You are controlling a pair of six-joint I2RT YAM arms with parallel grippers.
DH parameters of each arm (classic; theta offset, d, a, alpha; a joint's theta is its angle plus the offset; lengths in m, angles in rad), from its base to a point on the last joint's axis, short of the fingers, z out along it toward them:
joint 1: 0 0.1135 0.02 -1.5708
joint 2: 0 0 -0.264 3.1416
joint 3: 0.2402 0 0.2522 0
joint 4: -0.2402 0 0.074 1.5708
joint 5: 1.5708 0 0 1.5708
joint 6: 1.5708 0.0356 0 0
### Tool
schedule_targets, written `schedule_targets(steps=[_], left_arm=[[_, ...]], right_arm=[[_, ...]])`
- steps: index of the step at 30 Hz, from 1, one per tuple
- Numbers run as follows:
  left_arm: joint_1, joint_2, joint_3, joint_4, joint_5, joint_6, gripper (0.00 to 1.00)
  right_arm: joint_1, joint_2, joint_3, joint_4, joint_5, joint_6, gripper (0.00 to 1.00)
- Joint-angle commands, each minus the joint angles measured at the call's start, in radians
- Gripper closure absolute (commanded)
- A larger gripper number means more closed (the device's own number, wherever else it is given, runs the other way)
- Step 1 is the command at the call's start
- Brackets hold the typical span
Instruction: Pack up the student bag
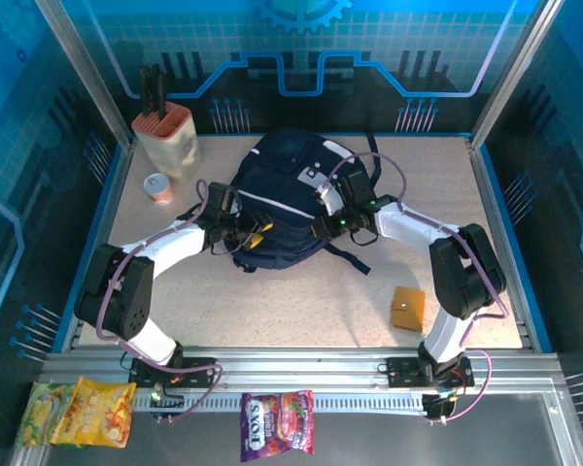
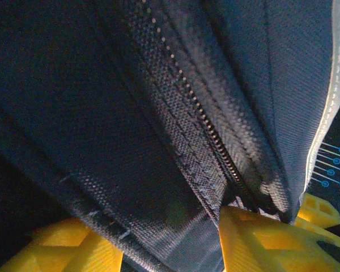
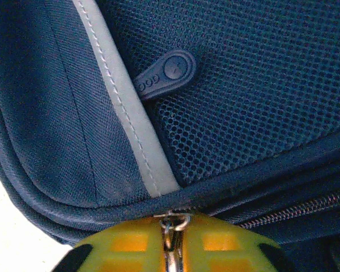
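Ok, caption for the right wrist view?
Right hand pinching the zipper pull on the student bag, just below its grey stripe.

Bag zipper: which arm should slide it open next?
Probably the right arm. The right fingers pinch the metal pull at the seam of the bag. The left fingers only straddle fabric beside a zipper, so they are better for holding it steady.
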Motion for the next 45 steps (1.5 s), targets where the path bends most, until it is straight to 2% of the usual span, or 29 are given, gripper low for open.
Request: schedule_targets(steps=[1, 7, 13, 17, 20, 25, 30, 34, 39, 45], left_arm=[[-0.009, 0.007, 0.043, 0.018, 0.02, 0.011, 0.53], [-0.015, 0.015, 0.044, 0.034, 0.023, -0.006, 0.52], [-0.035, 0.046, 0.053, 0.059, 0.02, -0.024, 0.53], [-0.037, 0.042, 0.052, 0.053, 0.003, -0.024, 0.53], [-0.037, 0.008, 0.045, 0.009, -0.031, 0.0, 0.52], [-0.038, -0.081, 0.031, -0.116, -0.111, 0.081, 0.5], [-0.082, -0.17, 0.046, -0.255, -0.233, 0.16, 0.48], [-0.175, -0.179, 0.122, -0.353, -0.364, 0.224, 0.47], [-0.329, -0.109, 0.24, -0.425, -0.514, 0.299, 0.46], [-0.463, 0.035, 0.378, -0.498, -0.623, 0.37, 0.46]], right_arm=[[0.033, -0.025, 0.007, -0.059, 0.046, -0.007, 0.91], [0.126, -0.07, -0.002, -0.13, 0.091, 0.001, 0.92], [0.235, -0.034, 0.063, -0.152, 0.115, 0.035, 0.91], [0.252, -0.029, 0.078, -0.147, 0.128, 0.063, 0.89], [0.231, -0.074, 0.052, -0.139, 0.155, 0.105, 0.81], [0.169, -0.219, -0.055, -0.071, 0.123, 0.204, 0.54], [0.072, -0.323, -0.156, 0.021, 0.086, 0.361, 0.37], [-0.013, -0.357, -0.203, 0.08, 0.071, 0.489, 0.31], [-0.118, -0.36, -0.253, 0.159, 0.012, 0.64, 0.28], [-0.162, -0.34, -0.271, 0.19, -0.009, 0.726, 0.28]])
